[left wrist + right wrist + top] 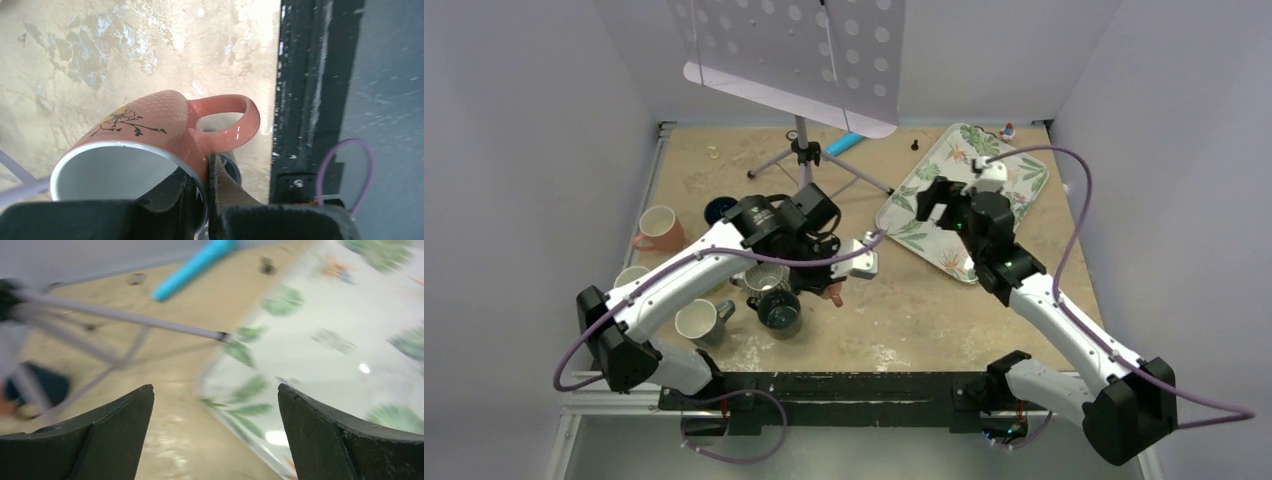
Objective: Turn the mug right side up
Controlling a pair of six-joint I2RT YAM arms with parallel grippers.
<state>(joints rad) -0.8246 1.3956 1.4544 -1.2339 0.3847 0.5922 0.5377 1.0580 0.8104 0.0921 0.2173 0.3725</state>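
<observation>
A pink mug (pixel 150 125) with a white inside, a black flower drawing and its handle to the right is held tilted, mouth toward the camera, above the tan table. My left gripper (pixel 204 167) is shut on its rim wall next to the handle, one finger inside and one outside. In the top view only a bit of the mug (pixel 833 295) shows under my left gripper (pixel 829 284), near the table's middle. My right gripper (pixel 215 395) is open and empty, over the edge of the leaf-print tray (pixel 320 340); in the top view it (pixel 932 203) hovers above the tray's left part.
Several other mugs stand left of the held one: a dark one (pixel 779 312), a grey one (pixel 764 278), a white one (pixel 699 320) and a pink one (pixel 659 228). A music stand's tripod (pixel 802 152) and a blue pen (pixel 845 143) are at the back. The tray (pixel 1014 175) is at the back right.
</observation>
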